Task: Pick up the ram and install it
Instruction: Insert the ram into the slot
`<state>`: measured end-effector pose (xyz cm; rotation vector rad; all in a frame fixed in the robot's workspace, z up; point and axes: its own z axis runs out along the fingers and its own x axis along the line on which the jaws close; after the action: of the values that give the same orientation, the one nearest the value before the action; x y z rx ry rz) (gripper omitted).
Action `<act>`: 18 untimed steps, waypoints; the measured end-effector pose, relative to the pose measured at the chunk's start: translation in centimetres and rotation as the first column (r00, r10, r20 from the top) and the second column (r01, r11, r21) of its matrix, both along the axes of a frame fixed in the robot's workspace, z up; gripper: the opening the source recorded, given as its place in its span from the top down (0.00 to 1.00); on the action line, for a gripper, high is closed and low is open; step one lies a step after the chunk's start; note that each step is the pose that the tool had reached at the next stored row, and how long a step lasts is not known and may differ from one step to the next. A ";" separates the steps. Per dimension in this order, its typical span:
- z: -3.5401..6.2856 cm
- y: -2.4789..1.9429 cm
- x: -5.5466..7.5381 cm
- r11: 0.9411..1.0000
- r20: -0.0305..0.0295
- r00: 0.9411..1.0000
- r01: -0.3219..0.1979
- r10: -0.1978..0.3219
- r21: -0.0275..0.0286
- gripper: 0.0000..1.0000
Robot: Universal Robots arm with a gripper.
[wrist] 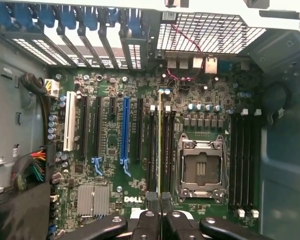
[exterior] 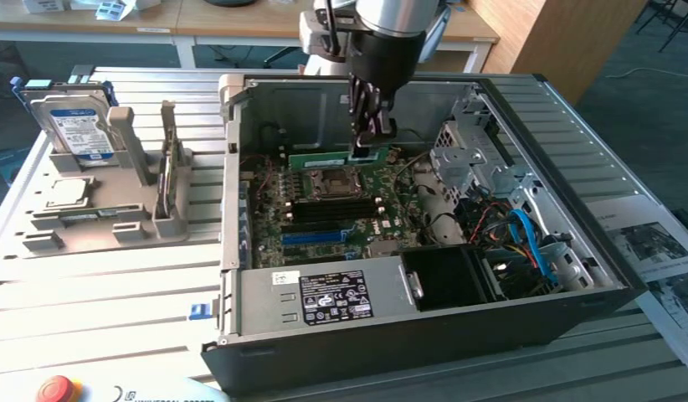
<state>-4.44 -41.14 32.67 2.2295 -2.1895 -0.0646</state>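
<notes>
In the exterior view, the gripper [exterior: 369, 147] stood at the upper centre of the frame, reaching down into the open computer case [exterior: 612, 276]. Its fingers were pressed together on the ram [exterior: 321, 157], pinching it at one end. The ram was carried on edge, its length running from the fingertips toward the exterior view's left. It was positioned just above the motherboard [exterior: 321, 226], on the near side of the CPU socket [exterior: 331, 181]. In the wrist view, the gripper [wrist: 160, 202] clamped the ram [wrist: 159, 145], which appeared edge-on as a thin line. This line ran along the black memory slots [wrist: 152, 150] just beside the CPU socket [wrist: 200, 167]. The long blue slot [wrist: 125, 132] lay on the other side of those slots. The ram was not seated in a slot. At the upper left of the exterior view, a hard drive [exterior: 76, 121] stood upright in a grey fixture [exterior: 99, 222]. The power supply [exterior: 321, 297] occupied the lower centre of the case.
</notes>
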 end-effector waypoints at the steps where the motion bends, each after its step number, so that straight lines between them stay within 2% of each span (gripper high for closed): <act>1: -0.18 0.00 0.0 1.000 0.000 1.000 0.000 0.000 0.000 0.88; 18: -3.28 0.00 -0.3 1.000 0.000 1.000 0.000 0.000 -0.002 0.88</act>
<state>-4.74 -41.14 29.39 2.2283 -2.1886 -0.0615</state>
